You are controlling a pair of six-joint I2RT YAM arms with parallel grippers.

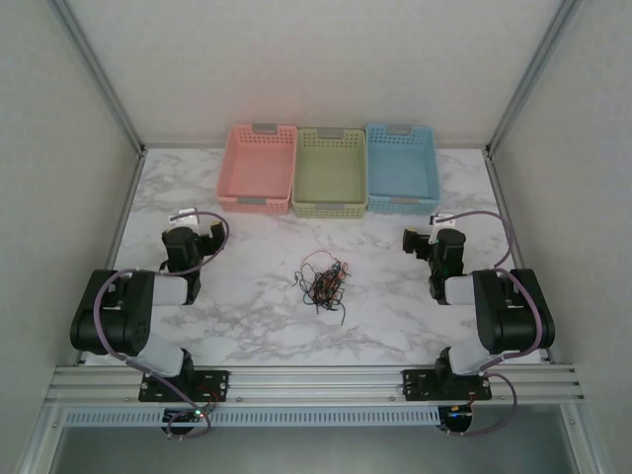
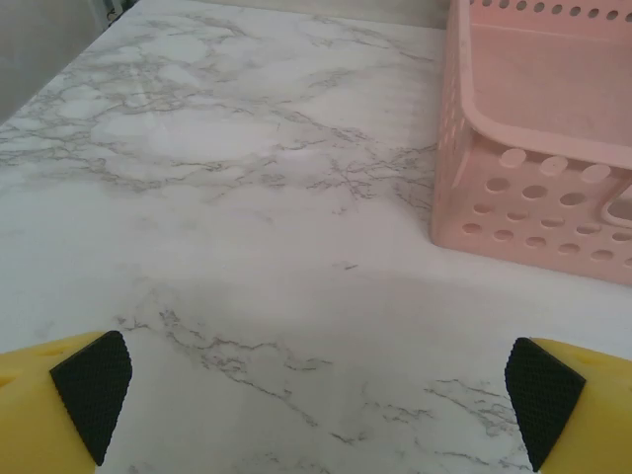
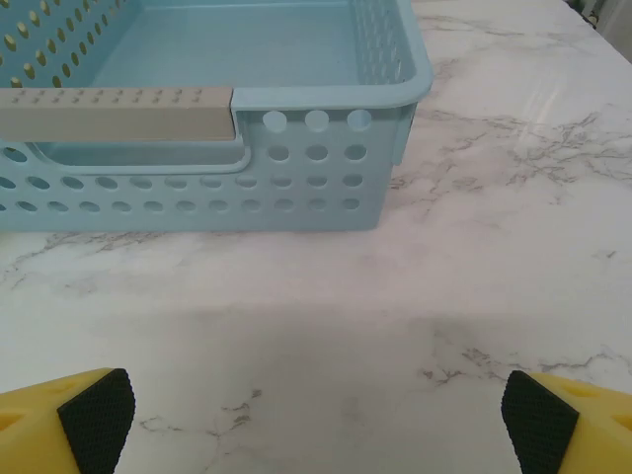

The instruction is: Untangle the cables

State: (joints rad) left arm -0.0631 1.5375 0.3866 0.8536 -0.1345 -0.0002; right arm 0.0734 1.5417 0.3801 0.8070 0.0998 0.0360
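- Left of the pale green perforated plastic basket (image 1: 331, 208), and nearer to us than it, we find the left gripper (image 1: 209, 235) low over the white marble-patterned table (image 1: 247, 311). Its jaws are spread wide with nothing between them. In the left wrist view its yellow fingers with black ribbed pads (image 2: 94, 388) sit at the two bottom corners, bare tabletop between them.
- Touching or nearly touching the green basket's left side stands a pink perforated plastic basket (image 1: 238, 170). We see one of its corners at the right of the left wrist view.
- Directly in front of the green basket, on the near side and well apart from it, lie the cables (image 1: 323, 279): a loose knot of thin black, red and orange wires on the table, between the two arms and touched by neither gripper.
- Against the green basket's right side stands a light blue perforated plastic basket (image 1: 402, 205) with a grey strip on its near rim.
- Right of the green basket and nearer to us, the right gripper (image 1: 412, 240) is likewise released, jaws wide apart and holding nothing.
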